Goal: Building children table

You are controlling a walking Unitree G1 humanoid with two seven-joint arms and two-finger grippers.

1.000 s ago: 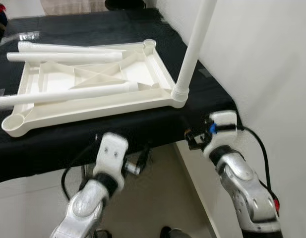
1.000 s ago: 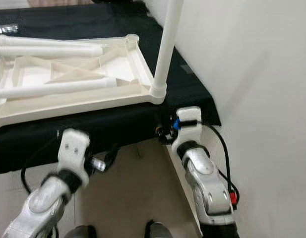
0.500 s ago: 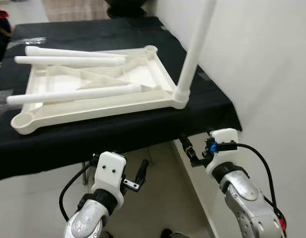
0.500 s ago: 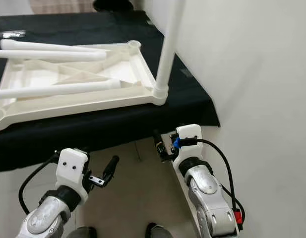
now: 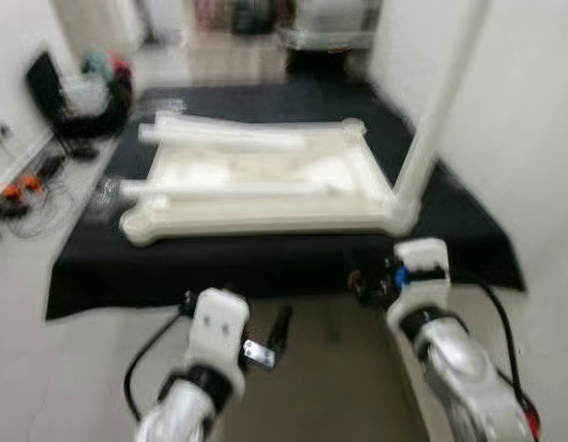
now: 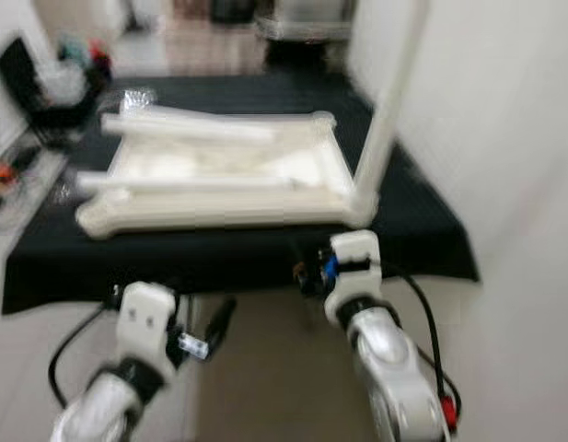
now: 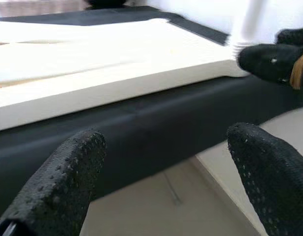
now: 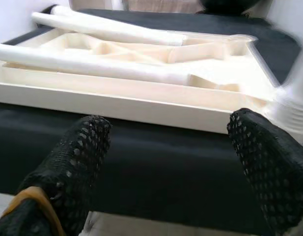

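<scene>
At the table's near edge: both arms are held up in front of the black cloth, short of the white parts.
Left gripper (image 7: 166,162): spread wide, holding nothing, touching nothing; its pads face the cloth's front drop, with the tabletop's pale edge above.
Right gripper (image 8: 176,162): also spread wide and empty, looking over the cloth edge straight at the tabletop's rim.
Right arm, head views: the wrist sits just short of the corner where the fitted leg rises, near it but not touching.
Left arm, head views: lower in the picture and more central, short of the cloth edge.
What has just changed: the whole picture has pulled back and gone blurry against half a second ago, so the camera, and likely the robot, is shifting; more of the room and floor now shows, and the grippers have come up nearer the table edge.
What that means: my read is a reposition, not a grasp; no part has moved, so the build stands where it was.
Children's tabletop (image 5: 265,198): upside down on the black-covered table (image 5: 219,267), ribs showing.
Fitted leg (image 5: 440,110): upright in the near right corner socket, beside the white wall.
Loose legs (image 8: 92,66): three lie across the tabletop, unfitted.
Progress, as a judgement: one leg of four is in; three sockets are left.
Next move calls for: reaching over the edge to a loose leg.
Off to the left: clutter and cables on the floor (image 5: 26,184), too blurred to name.
</scene>
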